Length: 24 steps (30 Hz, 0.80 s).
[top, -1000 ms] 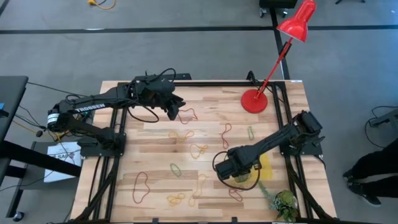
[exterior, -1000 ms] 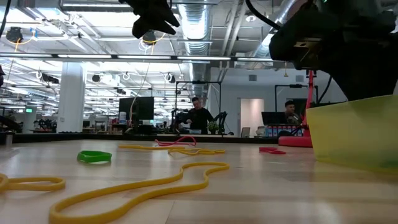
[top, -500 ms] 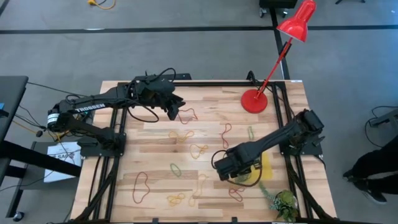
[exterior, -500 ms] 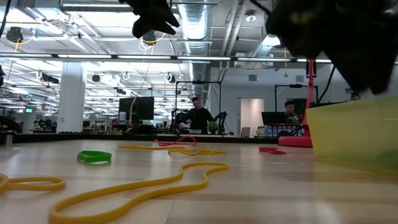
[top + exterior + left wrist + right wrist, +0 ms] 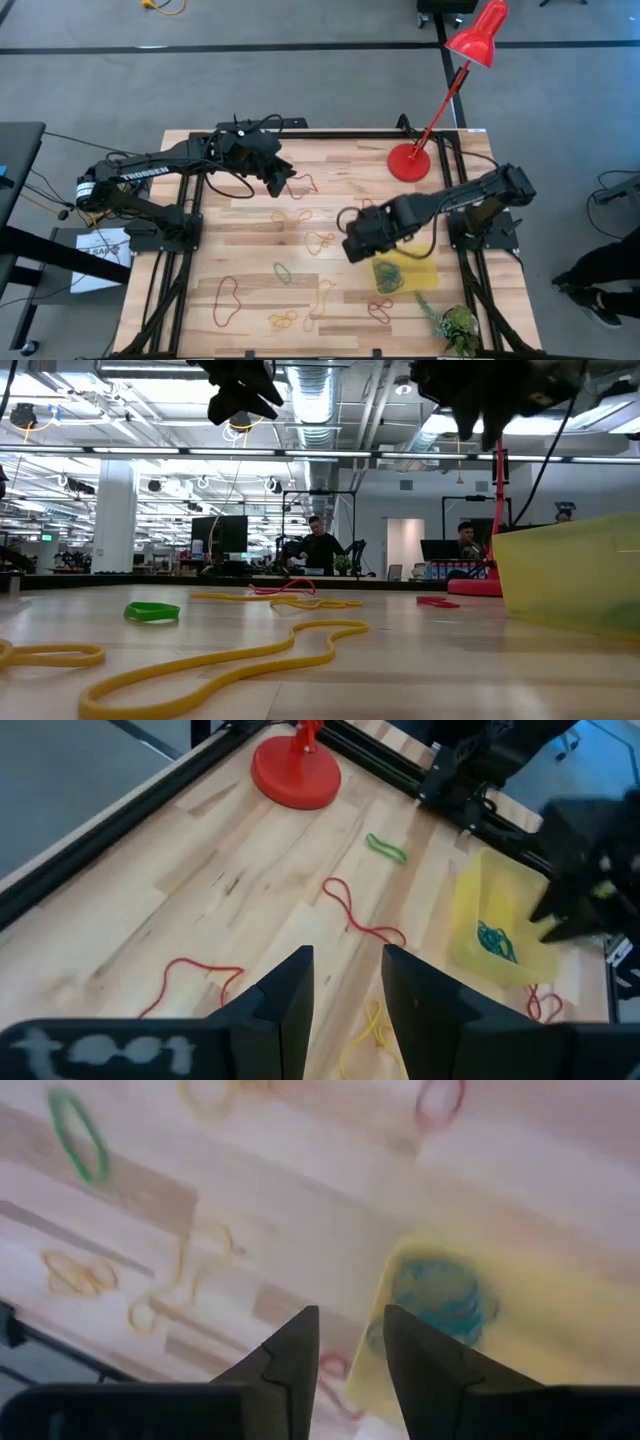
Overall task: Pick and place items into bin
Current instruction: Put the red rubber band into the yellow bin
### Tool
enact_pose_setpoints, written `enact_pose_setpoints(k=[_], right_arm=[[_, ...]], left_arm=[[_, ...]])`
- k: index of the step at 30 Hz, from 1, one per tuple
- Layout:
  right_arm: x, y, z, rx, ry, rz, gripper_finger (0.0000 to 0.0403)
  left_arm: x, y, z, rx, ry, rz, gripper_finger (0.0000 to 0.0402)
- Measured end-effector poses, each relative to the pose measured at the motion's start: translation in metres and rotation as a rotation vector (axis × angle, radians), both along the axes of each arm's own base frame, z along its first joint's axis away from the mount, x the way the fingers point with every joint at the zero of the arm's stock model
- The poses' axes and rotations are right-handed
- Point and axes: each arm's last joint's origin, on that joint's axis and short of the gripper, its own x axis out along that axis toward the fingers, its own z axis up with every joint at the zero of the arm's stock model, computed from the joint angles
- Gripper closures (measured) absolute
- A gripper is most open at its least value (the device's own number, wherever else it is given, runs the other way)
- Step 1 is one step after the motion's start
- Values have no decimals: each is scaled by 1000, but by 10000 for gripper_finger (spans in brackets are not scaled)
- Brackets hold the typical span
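Right gripper (image 5: 352, 246) up off the table just beside the bin (image 5: 424, 273), jaws apart, empty. Nearest loose yellow band (image 5: 320, 240) just left of it. Left gripper (image 5: 276, 184) parked far back, jaws apart.

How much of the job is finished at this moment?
Done: some blue-green bands lie in the yellow bin. In hand: nothing; the right gripper is open and empty above the table beside the bin, the left gripper open too. Left: many bands, like the red one.
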Motion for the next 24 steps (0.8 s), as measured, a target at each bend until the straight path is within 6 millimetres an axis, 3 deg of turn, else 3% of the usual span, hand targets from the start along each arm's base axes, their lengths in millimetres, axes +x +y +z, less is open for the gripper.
enact_pose_setpoints(k=[10, 17, 24], right_arm=[[11, -52, 6, -175, -92, 133, 294], [19, -92, -21, -190, 36, 95, 294], [34, -119, -65, -168, 200, 65, 294]], left_arm=[[0, -7, -2, -60, 16, 8, 292], [1, -10, -2, -100, 7, 28, 292], [1, -10, -2, -108, 5, 35, 292]])
